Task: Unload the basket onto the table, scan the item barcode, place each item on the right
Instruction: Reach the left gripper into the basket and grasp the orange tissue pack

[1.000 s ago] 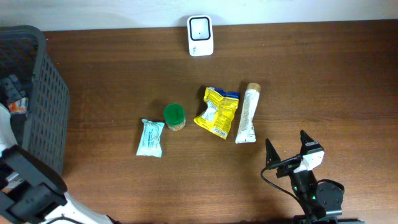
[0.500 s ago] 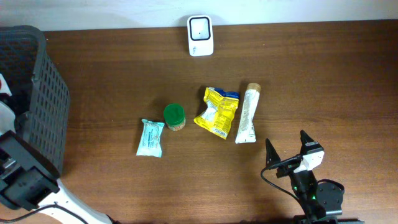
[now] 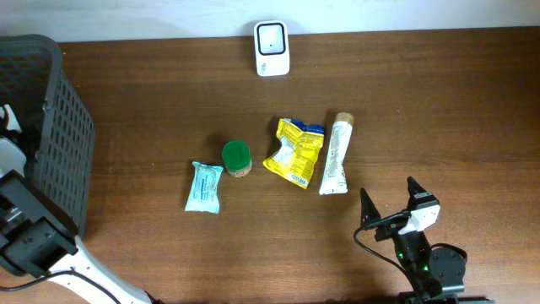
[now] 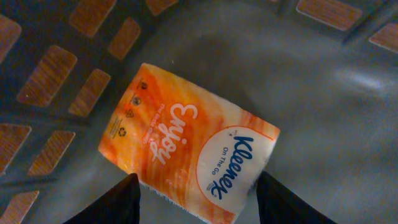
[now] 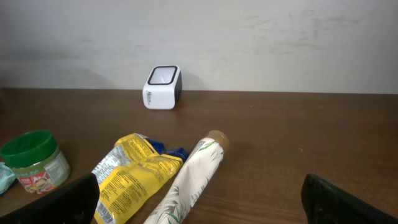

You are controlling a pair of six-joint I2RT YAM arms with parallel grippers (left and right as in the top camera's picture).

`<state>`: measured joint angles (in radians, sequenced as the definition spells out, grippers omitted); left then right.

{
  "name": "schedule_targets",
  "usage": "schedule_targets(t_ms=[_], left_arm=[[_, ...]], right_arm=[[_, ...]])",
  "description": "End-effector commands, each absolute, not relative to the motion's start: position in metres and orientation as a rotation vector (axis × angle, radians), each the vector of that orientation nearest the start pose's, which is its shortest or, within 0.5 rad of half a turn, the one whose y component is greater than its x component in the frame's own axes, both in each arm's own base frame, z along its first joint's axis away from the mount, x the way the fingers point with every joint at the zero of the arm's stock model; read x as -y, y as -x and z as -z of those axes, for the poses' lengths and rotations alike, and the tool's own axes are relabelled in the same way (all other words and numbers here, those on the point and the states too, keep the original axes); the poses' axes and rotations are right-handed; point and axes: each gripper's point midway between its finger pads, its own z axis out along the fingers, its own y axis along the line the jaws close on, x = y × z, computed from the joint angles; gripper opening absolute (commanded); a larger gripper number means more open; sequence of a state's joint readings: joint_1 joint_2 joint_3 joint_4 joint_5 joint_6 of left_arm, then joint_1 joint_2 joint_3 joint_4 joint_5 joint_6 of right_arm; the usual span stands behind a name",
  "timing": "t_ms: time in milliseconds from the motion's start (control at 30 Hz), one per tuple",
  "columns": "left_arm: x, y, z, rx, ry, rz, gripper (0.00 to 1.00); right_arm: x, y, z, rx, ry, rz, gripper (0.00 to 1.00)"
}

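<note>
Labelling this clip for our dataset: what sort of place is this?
Probably a mock checkout bench: small white barcode scanner, crumpled yellow snack bag on a brown wooden table, dark plastic mesh basket.

black right gripper [image 3: 387, 187], white trim [image 3: 422, 212]

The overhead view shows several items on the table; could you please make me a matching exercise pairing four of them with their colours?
Things:
1. scanner
2. jar lid
3. crumpled bag
4. small packet

Colours:
A. yellow
B. pale blue
C. white
D. green

Pairs: 1-C, 2-D, 3-A, 4-B
</note>
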<state>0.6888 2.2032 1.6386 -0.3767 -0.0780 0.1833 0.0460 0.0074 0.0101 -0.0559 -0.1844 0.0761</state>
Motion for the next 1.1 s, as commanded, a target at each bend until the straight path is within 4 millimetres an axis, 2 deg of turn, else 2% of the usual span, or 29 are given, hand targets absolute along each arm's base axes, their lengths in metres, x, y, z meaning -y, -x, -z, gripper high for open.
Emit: schedule_targets(t_ms=[0,167,200,267,333,367,400,433,500,567,667,733,800,900,1067], left_arm=[[-0.371,-0.424,-0.035,-2.49,0.677,-0.444,0.59],[-0.371,-0.422,-0.016,-2.517,0.684,-0.431,0.56],[-0.371,-0.422,-0.015,-2.518,0.685,-0.431,0.51],[-0.372,-0.423,-0.017,-2.509,0.683,-0.435,0.34],[-0.372,-0.424,-0.017,-2.505,0.682,-0.437,0.25],[-0.372,-0.424,-0.017,-2.506,0.682,-0.436,0.1],[-0.372,-0.424,-0.017,-2.506,0.682,-0.436,0.04],[-0.372,-0.424,-0.017,-2.507,0.683,-0.435,0.0],[-0.371,-0.424,-0.02,-2.508,0.681,-0.434,0.0],[-0.368,-0.425,-0.032,-2.496,0.672,-0.434,0.0],[-0.368,-0.429,-0.07,-2.432,0.667,-0.454,0.0],[-0.368,-0.431,-0.103,-2.356,0.698,-0.453,0.0],[-0.367,-0.43,-0.146,-2.261,0.725,-0.457,0.0],[-0.35,-0.426,-0.211,-2.148,0.704,-0.405,0.0],[-0.325,-0.413,-0.284,-2.013,0.698,-0.332,0.0]], right_arm=[[-0.045,-0.241,-0.16,-1.632,0.121,-0.259,0.98],[-0.045,-0.241,-0.16,-1.632,0.121,-0.259,0.98],[-0.045,-0.241,-0.16,-1.632,0.121,-0.259,0.98],[-0.045,-0.241,-0.16,-1.632,0.121,-0.259,0.98],[-0.045,-0.241,-0.16,-1.632,0.121,-0.259,0.98],[-0.045,-0.241,-0.16,-1.632,0.121,-0.259,0.98],[-0.045,-0.241,-0.16,-1.632,0.121,-0.259,0.98],[-0.045,-0.241,-0.16,-1.632,0.121,-0.259,0.98],[-0.045,-0.241,-0.16,-1.632,0.121,-0.259,0.98],[-0.045,-0.241,-0.16,-1.632,0.121,-0.259,0.98],[-0.045,-0.241,-0.16,-1.632,0.121,-0.259,0.98],[-0.045,-0.241,-0.16,-1.632,0.121,-0.259,0.98],[-0.045,-0.241,-0.16,-1.632,0.121,-0.26,0.98],[-0.045,-0.241,-0.16,-1.632,0.121,-0.26,0.98],[-0.045,-0.241,-0.16,-1.632,0.121,-0.259,0.98]])
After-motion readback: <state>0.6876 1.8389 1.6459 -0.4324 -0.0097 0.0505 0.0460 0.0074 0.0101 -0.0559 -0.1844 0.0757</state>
